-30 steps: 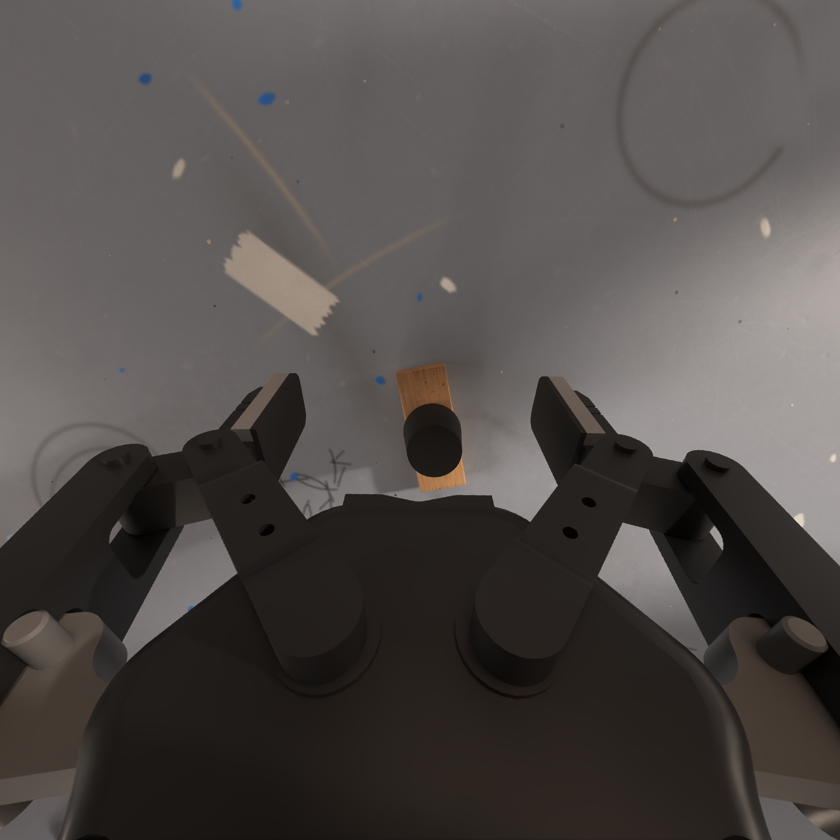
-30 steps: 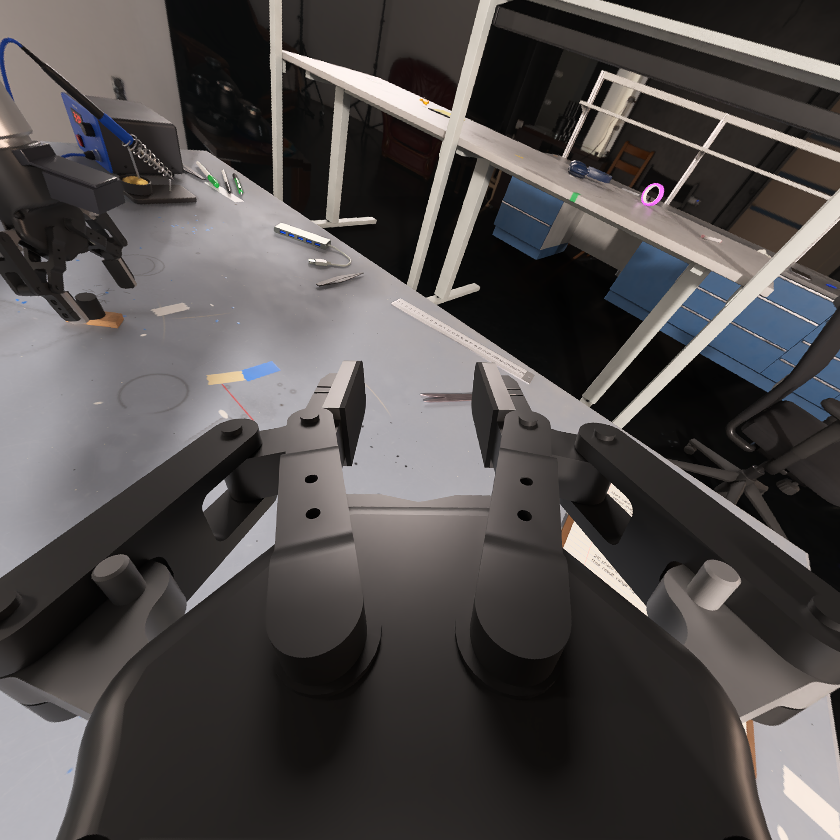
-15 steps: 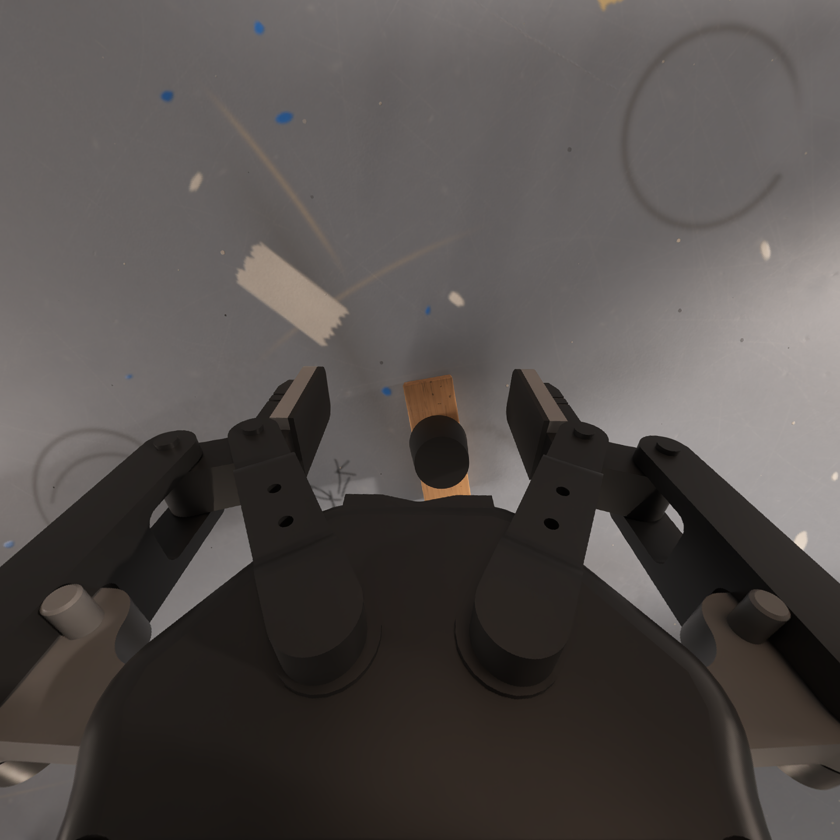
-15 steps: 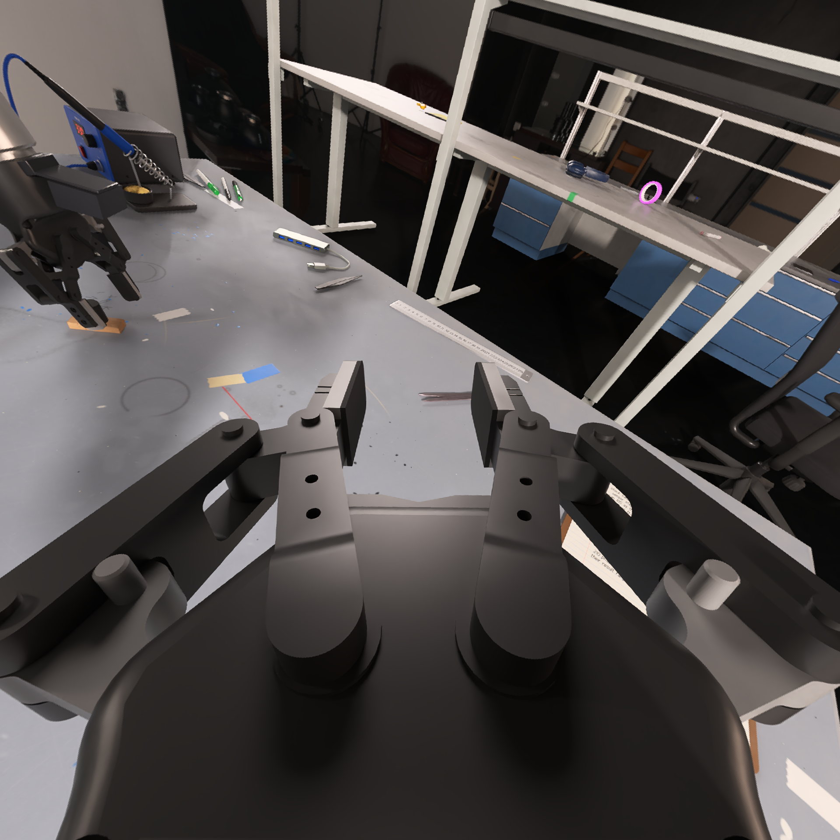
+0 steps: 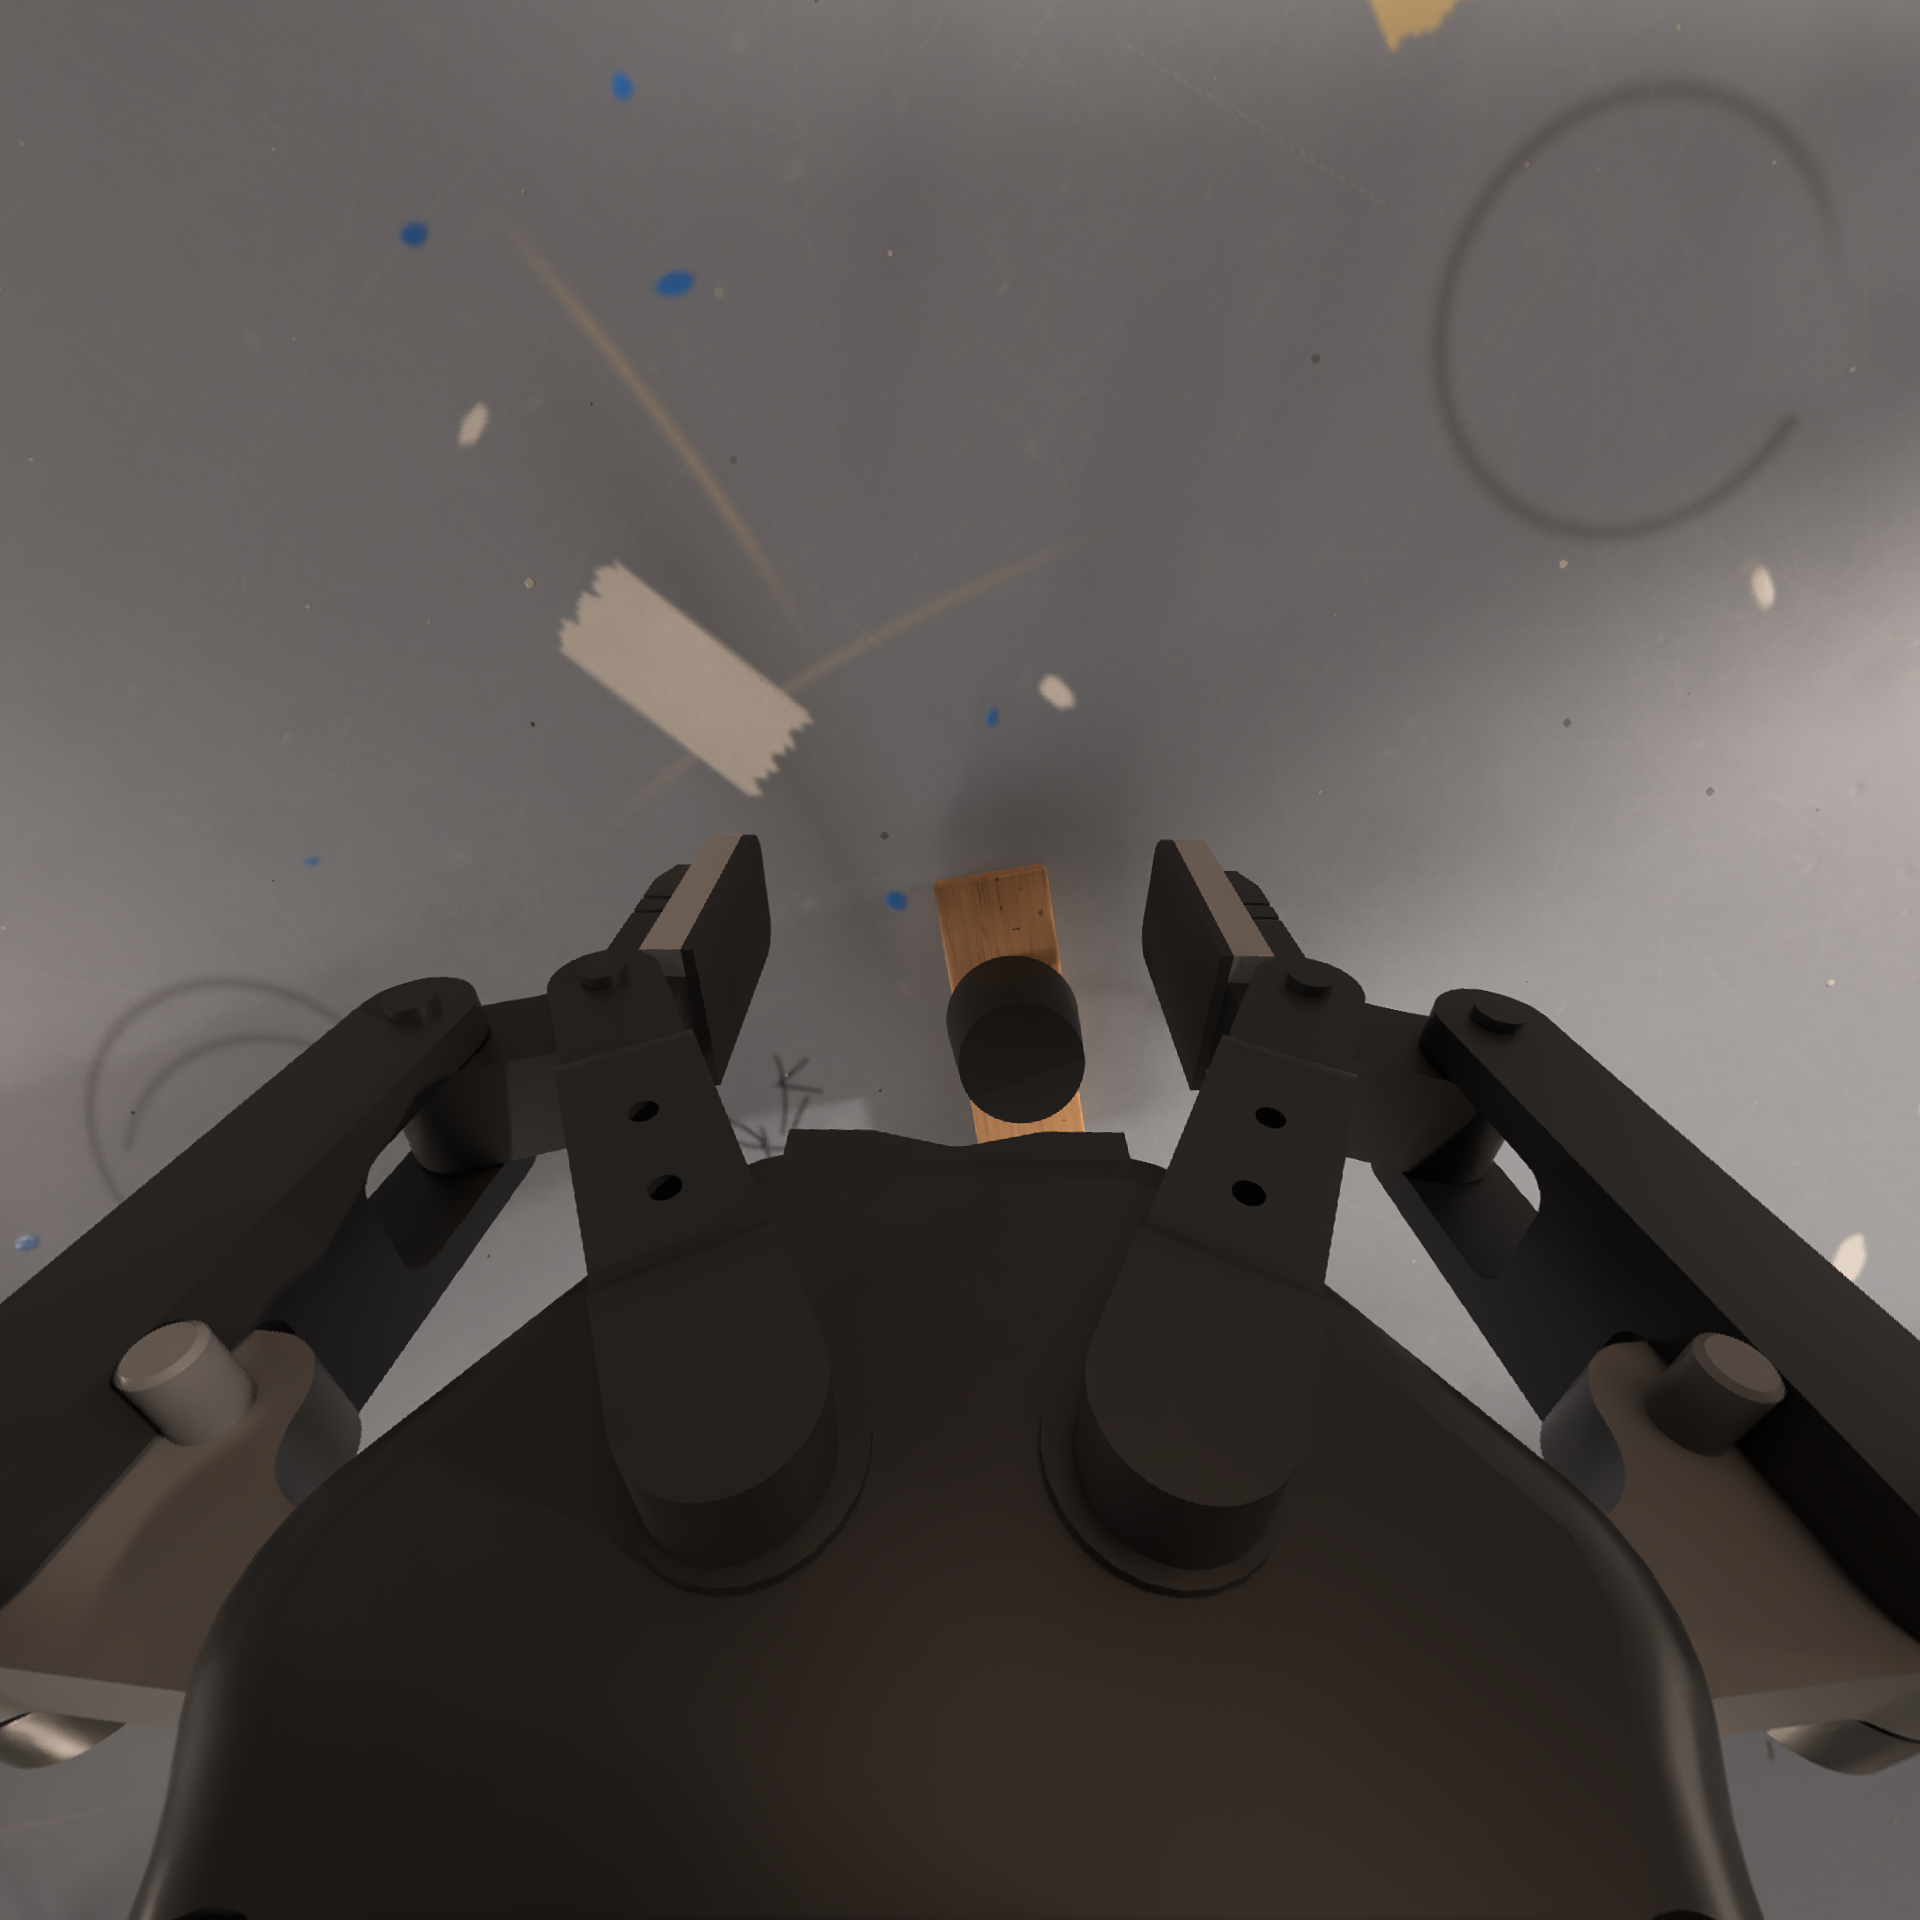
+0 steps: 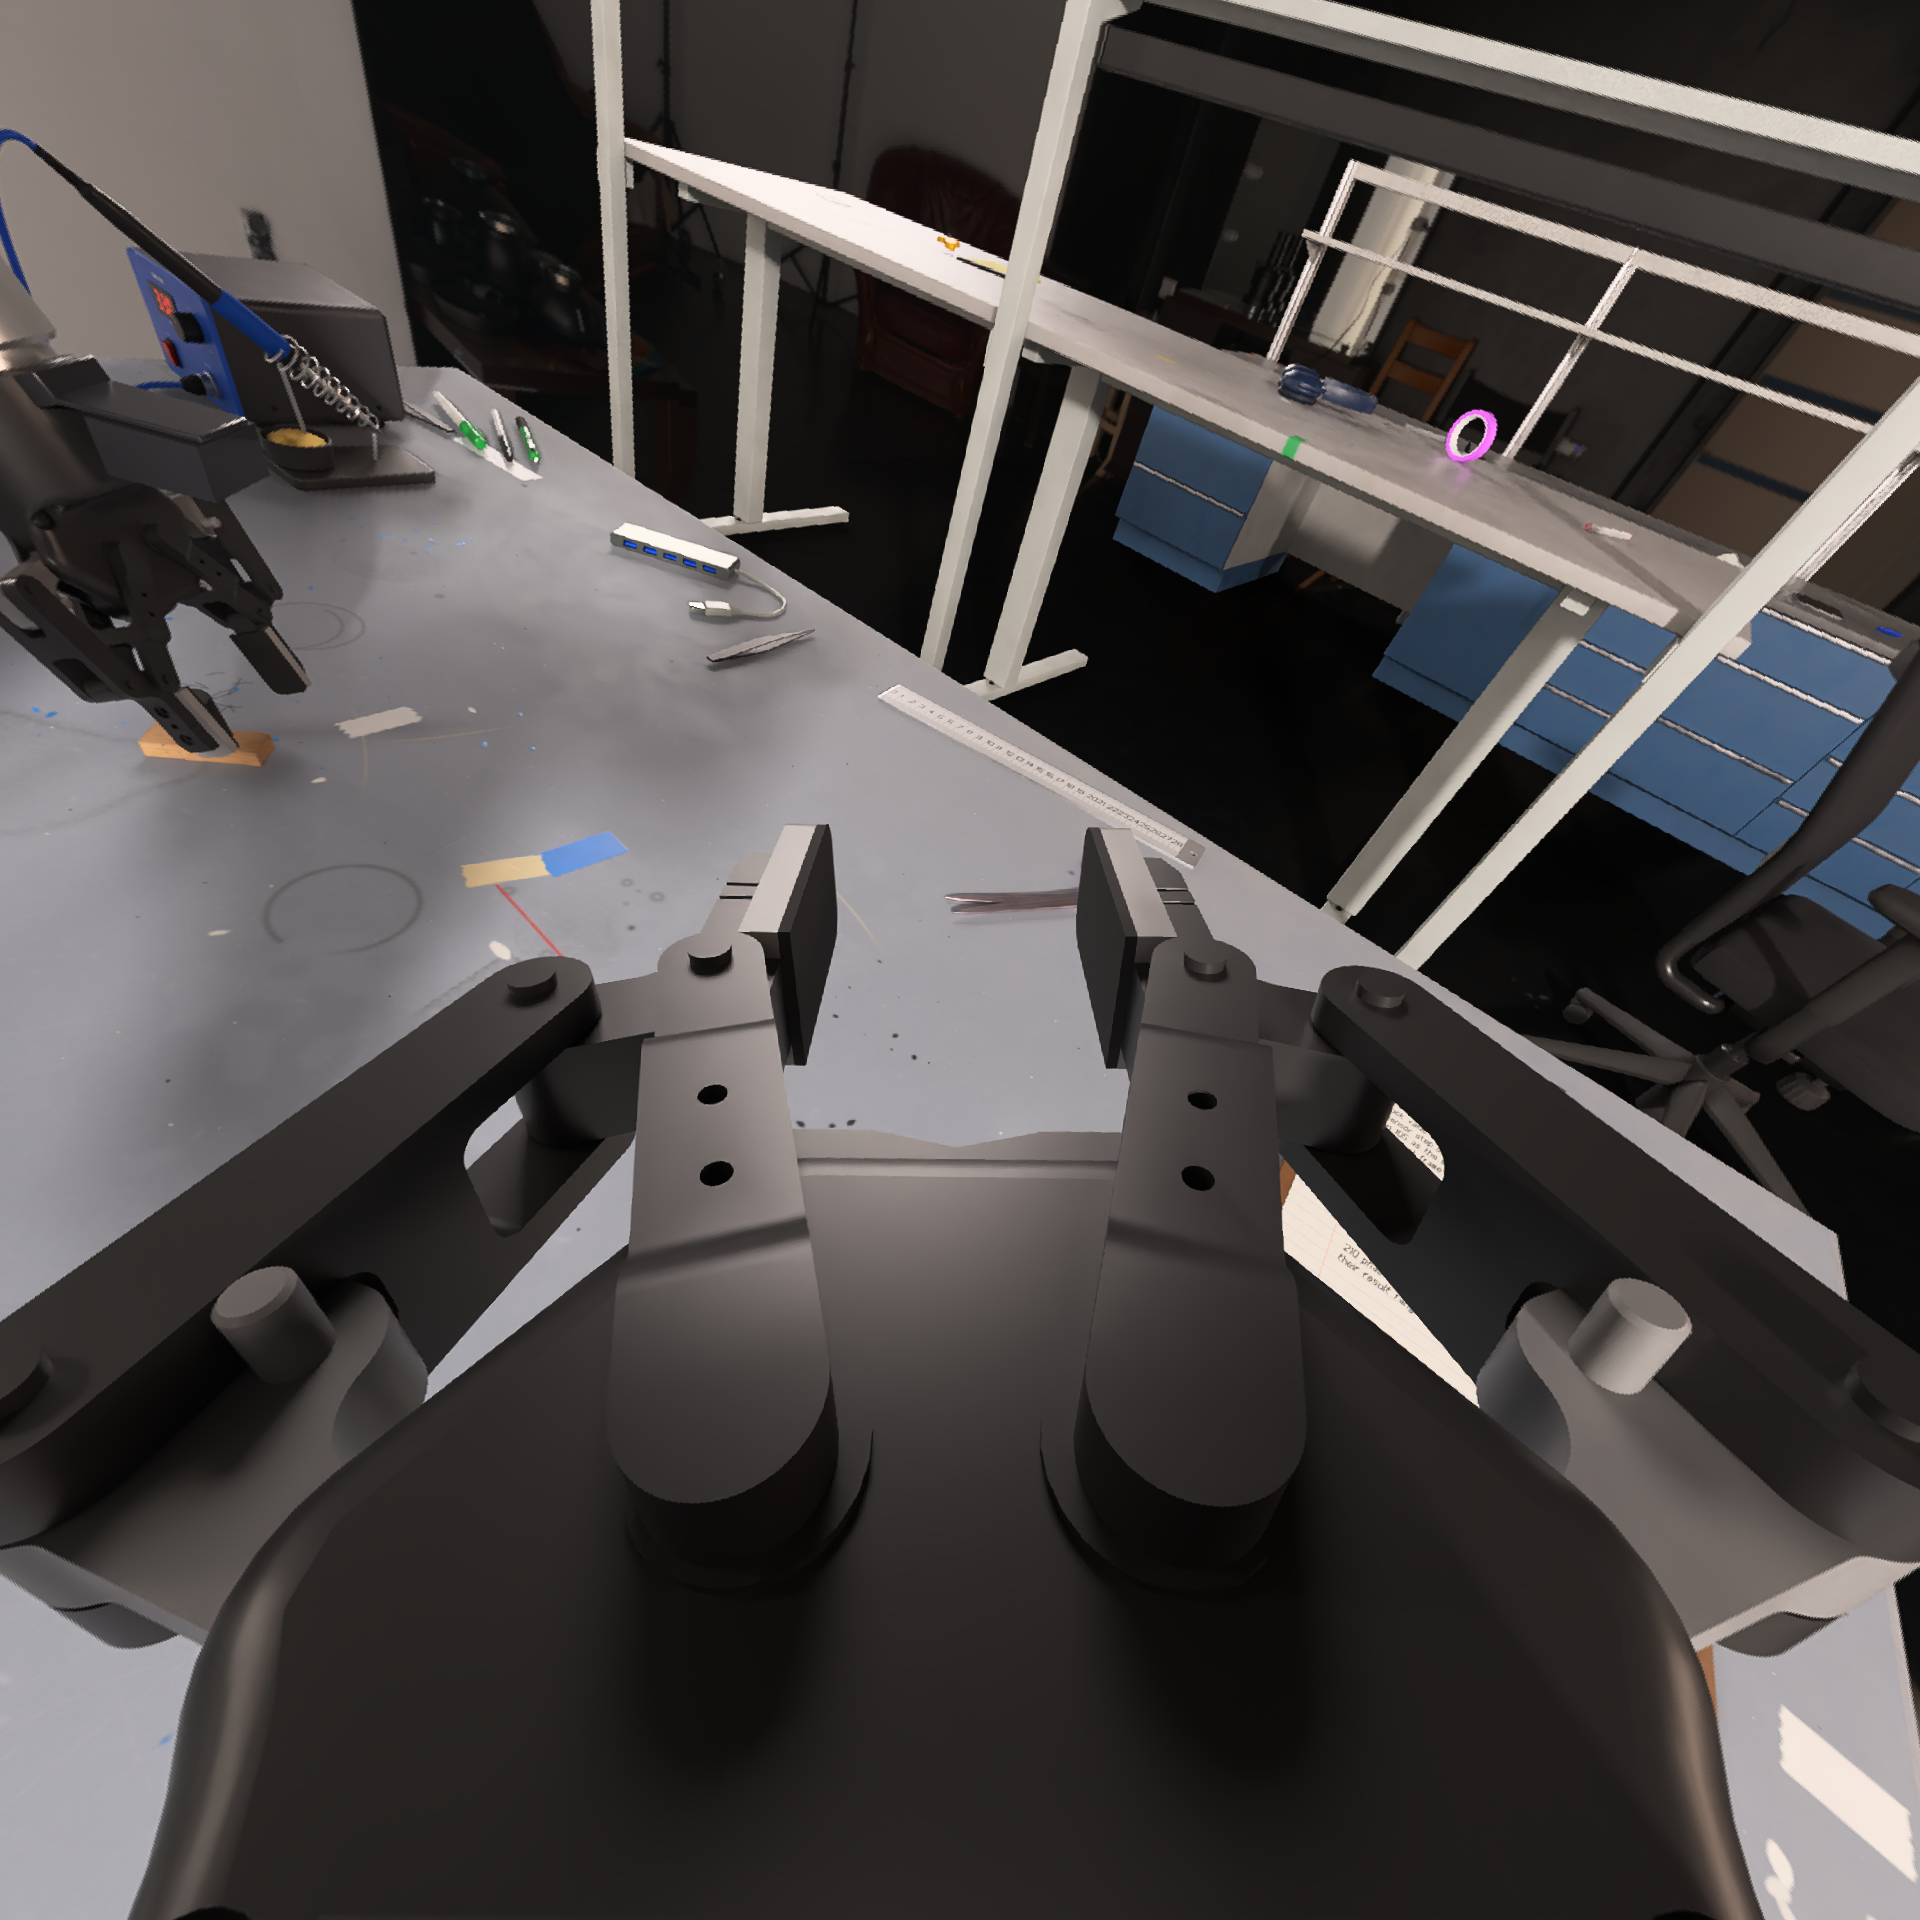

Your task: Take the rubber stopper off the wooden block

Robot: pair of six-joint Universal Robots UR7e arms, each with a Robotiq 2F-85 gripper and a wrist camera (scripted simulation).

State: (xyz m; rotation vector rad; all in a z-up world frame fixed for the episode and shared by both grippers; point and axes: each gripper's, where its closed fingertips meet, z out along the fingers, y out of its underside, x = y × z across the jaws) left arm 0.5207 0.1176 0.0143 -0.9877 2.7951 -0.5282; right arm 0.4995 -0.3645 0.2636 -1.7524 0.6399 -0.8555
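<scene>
Straddling rubber stopper (image 5: 1016,1051), left claw (image 5: 956,935) spread wide

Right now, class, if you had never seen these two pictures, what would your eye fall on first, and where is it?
Most striking is the black rubber stopper standing on the orange wooden block, centred between the open fingers of the left claw, which touch neither. In the right wrist view, the right claw hangs open and empty over the grey table, far from the block, with a blue soldering station at the back left.
</scene>
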